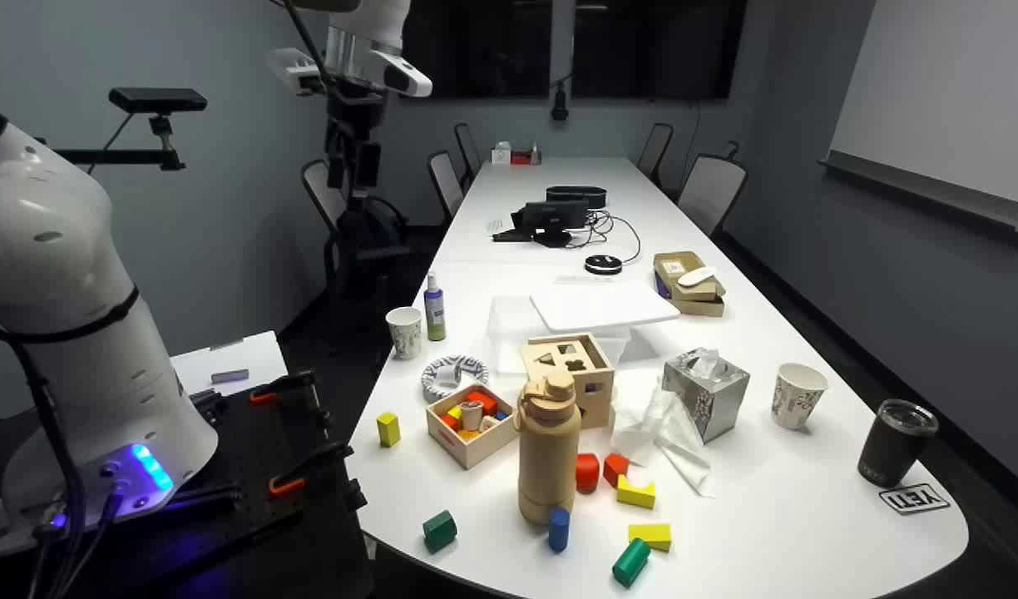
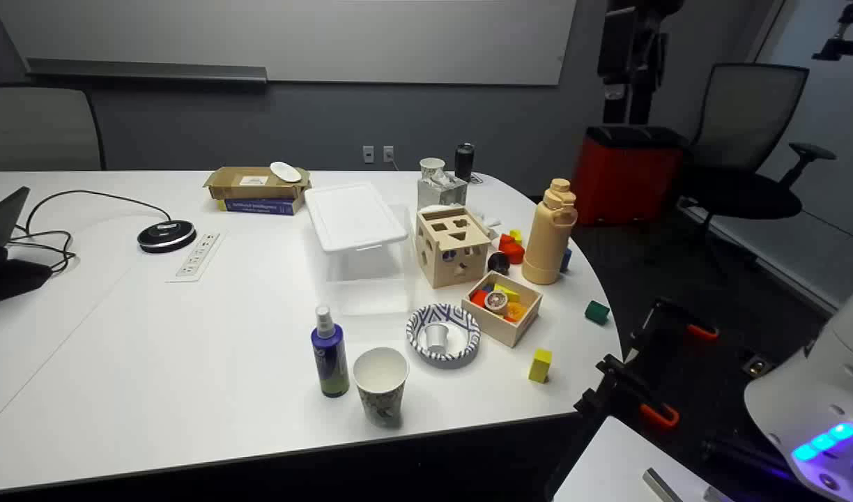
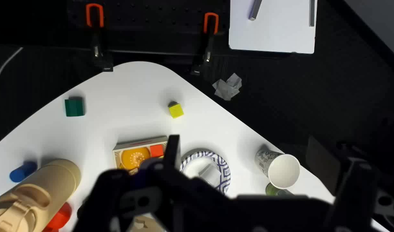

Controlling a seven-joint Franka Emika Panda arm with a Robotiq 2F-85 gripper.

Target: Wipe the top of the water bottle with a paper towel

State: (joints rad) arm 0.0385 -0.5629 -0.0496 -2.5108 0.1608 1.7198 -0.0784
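The tan water bottle stands upright on the white table near its rounded end, among small blocks. It also shows in an exterior view and at the lower left of the wrist view. A crumpled white paper towel lies on the table beside the silver tissue box; in an exterior view the wooden cube partly hides it. My gripper is raised high, apart from the bottle and the towel. In the wrist view its jaws are wide apart with nothing held.
A wooden shape cube, a block tray and loose blocks surround the bottle. A patterned bowl, a paper cup, a spray bottle and a clear bin stand nearby. A black tumbler is near the edge.
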